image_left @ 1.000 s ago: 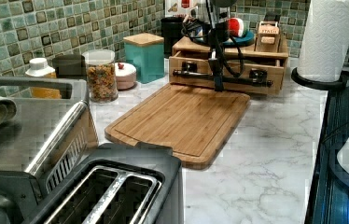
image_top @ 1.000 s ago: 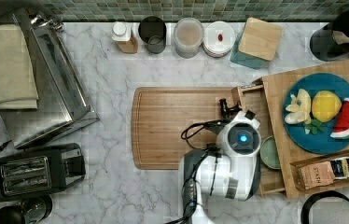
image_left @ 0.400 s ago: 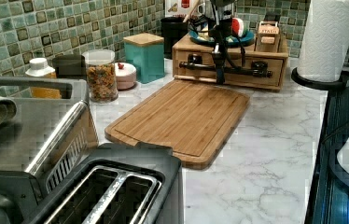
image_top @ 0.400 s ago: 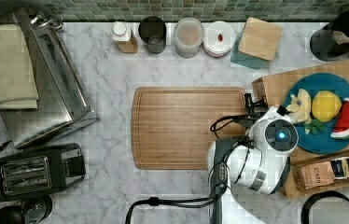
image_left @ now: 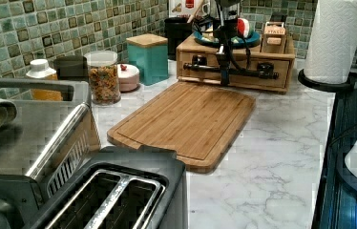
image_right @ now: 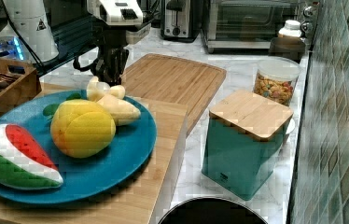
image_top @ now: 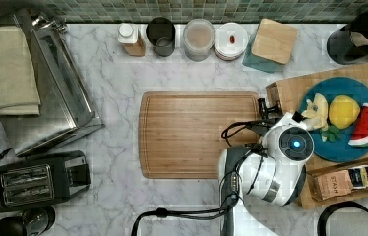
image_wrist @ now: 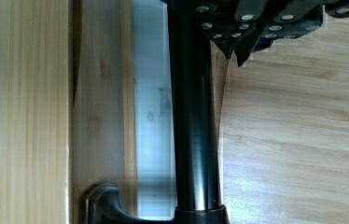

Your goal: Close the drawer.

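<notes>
Light-wood drawer with long black bar handle: pushed into its light-wood box, front flush, at the left view's far end of the white marble table. Black gripper: at the handle's middle; whether the fingers are open or closed, cannot tell. Rounded-corner wooden cutting board: just in front.

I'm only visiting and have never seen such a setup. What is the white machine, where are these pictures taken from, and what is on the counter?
The white machine is a robot arm; its gripper sits at the black bar handle of a wooden drawer, which looks pushed in. One picture looks straight down, two look from opposite sides, and one camera rides on the wrist, close to the handle. On the marble counter lie a cutting board, a toaster, jars and a teal box. A blue plate of toy fruit rests on the drawer cabinet.
</notes>
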`<control>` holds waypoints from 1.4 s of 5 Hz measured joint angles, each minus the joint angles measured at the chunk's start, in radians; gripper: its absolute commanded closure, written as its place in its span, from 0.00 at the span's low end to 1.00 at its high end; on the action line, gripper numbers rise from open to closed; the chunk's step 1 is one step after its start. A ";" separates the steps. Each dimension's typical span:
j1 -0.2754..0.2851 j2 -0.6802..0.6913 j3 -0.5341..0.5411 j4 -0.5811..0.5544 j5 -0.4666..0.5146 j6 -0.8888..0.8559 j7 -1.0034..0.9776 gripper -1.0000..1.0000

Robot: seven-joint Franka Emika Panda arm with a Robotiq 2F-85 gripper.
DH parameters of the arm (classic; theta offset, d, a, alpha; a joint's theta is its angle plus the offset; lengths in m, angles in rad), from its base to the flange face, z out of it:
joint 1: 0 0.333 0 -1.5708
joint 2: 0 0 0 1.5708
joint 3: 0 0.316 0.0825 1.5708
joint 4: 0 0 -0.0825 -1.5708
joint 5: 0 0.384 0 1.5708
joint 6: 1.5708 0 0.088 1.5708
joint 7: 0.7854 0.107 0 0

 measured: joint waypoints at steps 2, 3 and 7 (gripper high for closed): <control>0.010 -0.003 -0.008 -0.008 -0.011 0.009 0.000 1.00; 0.011 -0.003 -0.008 -0.008 -0.021 0.009 0.000 1.00; 0.015 -0.003 -0.010 -0.010 -0.023 0.016 0.001 1.00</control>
